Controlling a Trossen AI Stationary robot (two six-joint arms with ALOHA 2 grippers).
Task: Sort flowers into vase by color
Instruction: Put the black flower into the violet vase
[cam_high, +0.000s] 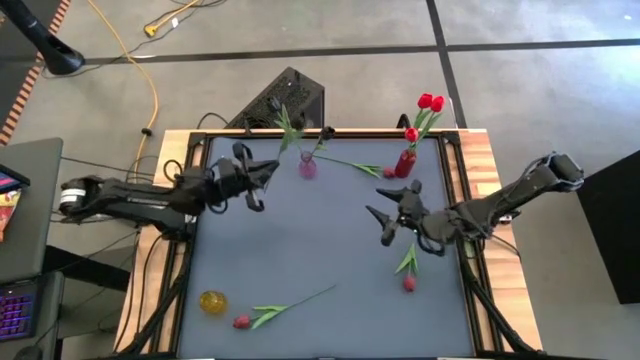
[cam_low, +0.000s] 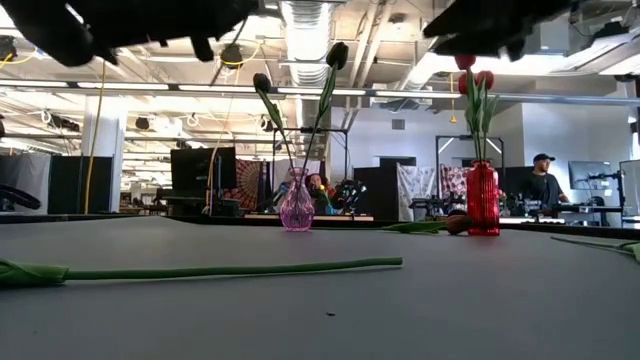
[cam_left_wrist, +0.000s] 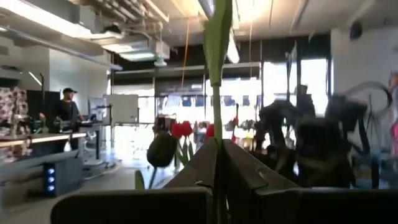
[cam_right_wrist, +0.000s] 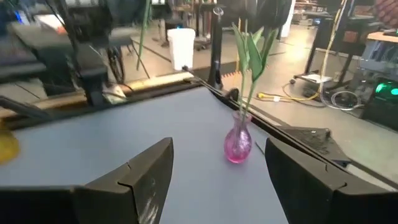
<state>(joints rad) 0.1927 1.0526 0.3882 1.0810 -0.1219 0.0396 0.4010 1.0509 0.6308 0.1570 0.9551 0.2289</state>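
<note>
A pink glass vase (cam_high: 307, 168) (cam_low: 297, 205) (cam_right_wrist: 238, 144) stands at the far edge with dark tulips (cam_low: 262, 82) rising from it. My left gripper (cam_high: 268, 172) (cam_left_wrist: 217, 163) hovers just left of it at bud height, shut on a green stem. My right gripper (cam_high: 380, 215) (cam_right_wrist: 217, 146) hangs open over the table's right middle, facing the pink vase. A red vase (cam_high: 404, 163) (cam_low: 482, 200) holds red tulips (cam_high: 430, 102). Loose tulips lie flat on the table: one by the red vase (cam_high: 352, 163), one at the right (cam_high: 408, 268), one at the near left (cam_high: 290, 303) (cam_low: 200, 270). My left gripper pinches a thin green stem (cam_left_wrist: 217, 127) between its two fingers. The stem crosses the fingers and runs upright past them, with a leaf (cam_left_wrist: 217, 31) higher up. The fingers hide its lower part, and I cannot tell which bud is its own.
A yellow vase (cam_high: 212, 301) stands at the near left corner beside the loose tulip's crimson head (cam_high: 240, 322). A black box (cam_high: 290, 95) and cables sit beyond the far edge. People (cam_low: 541, 180) work in the room behind. Bare grey table lies in the middle.
</note>
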